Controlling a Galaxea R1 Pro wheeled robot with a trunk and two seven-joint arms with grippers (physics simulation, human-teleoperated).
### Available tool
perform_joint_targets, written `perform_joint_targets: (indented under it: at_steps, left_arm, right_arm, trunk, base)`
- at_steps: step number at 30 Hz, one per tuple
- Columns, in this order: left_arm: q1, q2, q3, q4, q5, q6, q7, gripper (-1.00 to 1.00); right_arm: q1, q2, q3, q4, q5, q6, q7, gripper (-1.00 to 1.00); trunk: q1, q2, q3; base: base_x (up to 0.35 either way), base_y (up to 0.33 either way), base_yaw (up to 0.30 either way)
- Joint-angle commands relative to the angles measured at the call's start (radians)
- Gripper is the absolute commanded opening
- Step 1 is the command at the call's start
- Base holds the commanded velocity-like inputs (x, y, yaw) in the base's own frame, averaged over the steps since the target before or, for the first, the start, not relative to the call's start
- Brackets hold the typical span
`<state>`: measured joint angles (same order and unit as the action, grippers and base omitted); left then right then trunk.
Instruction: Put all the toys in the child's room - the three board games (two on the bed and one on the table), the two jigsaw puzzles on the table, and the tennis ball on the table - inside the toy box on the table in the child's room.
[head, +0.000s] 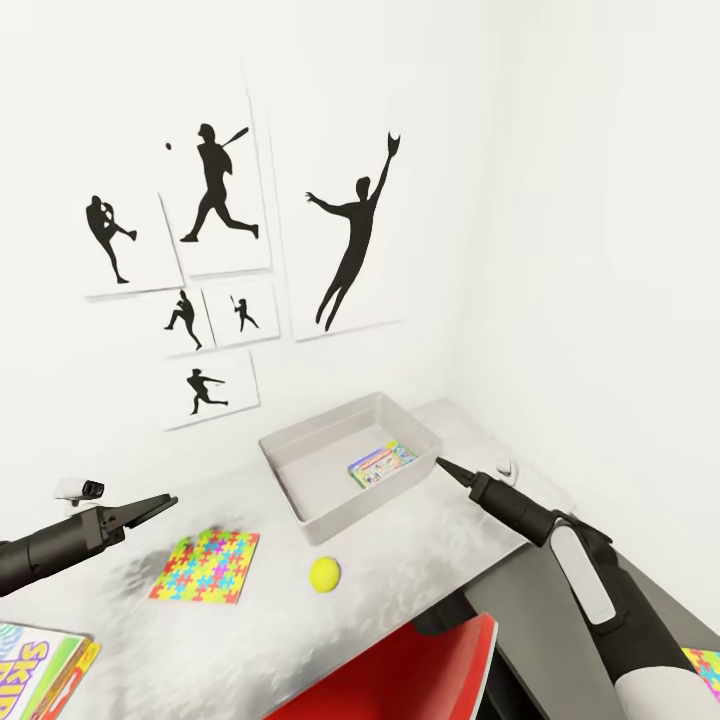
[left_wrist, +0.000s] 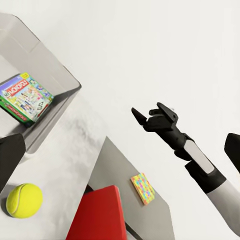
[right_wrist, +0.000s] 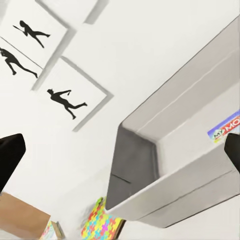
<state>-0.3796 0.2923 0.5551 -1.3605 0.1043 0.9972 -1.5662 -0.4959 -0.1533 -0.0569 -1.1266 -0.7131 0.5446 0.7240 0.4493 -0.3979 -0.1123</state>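
Observation:
The light-grey toy box (head: 300, 500) stands on the pale table (head: 420, 560) against the wall, and a green Monopoly board game (head: 382, 464) lies inside it (left_wrist: 25, 97). A jigsaw puzzle (head: 207, 567) and the tennis ball (head: 324, 573) rest on the table in front of the box. Another colourful board game (head: 40, 665) sits at the table's near left corner. My left gripper (head: 165, 503) hovers open above the puzzle's left side. My right gripper (head: 442, 463) is open and empty at the box's right front rim, also seen at the right gripper (left_wrist: 150, 114). A second jigsaw puzzle (head: 705, 668) lies on a lower grey surface to the right (left_wrist: 144, 188).
A red chair (head: 400, 670) is tucked under the table's front edge. Black sports-silhouette pictures (head: 215, 185) hang on the white wall behind. A small white and black wrist camera sits on my left arm, another on my right arm.

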Motion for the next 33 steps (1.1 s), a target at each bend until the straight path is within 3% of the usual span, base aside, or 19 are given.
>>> perform_joint_targets:
  at_steps: [1,15,22,33]
  left_arm:
    - [-0.001,0.000,0.000,0.000,-0.002,0.011,-0.005,1.00]
    - [0.019,0.002,0.002,0.000,-0.002,0.010,-0.005,1.00]
    - [0.052,0.001,0.004,0.008,-0.004,0.009,-0.005,1.00]
    - [0.082,-0.006,0.003,0.002,-0.002,-0.006,-0.005,1.00]
  right_arm:
    - [0.003,0.001,-0.001,0.000,-0.008,0.005,0.012,1.00]
    - [0.032,0.001,-0.003,0.003,-0.018,0.002,0.036,1.00]
    - [0.033,0.000,-0.042,0.010,-0.026,0.005,0.080,1.00]
    - [0.034,0.000,-0.070,0.017,-0.027,0.005,0.089,1.00]
  trunk:
    - [0.001,-0.002,0.000]
    - [0.001,-0.002,0.023]
    - [0.001,-0.002,0.034]
    - [0.001,-0.002,0.050]
  base:
    - [0.000,0.000,0.000]
    - [-0.071,0.000,0.000]
    - [-0.020,0.000,0.000]
    - [-0.112,0.081,0.000]
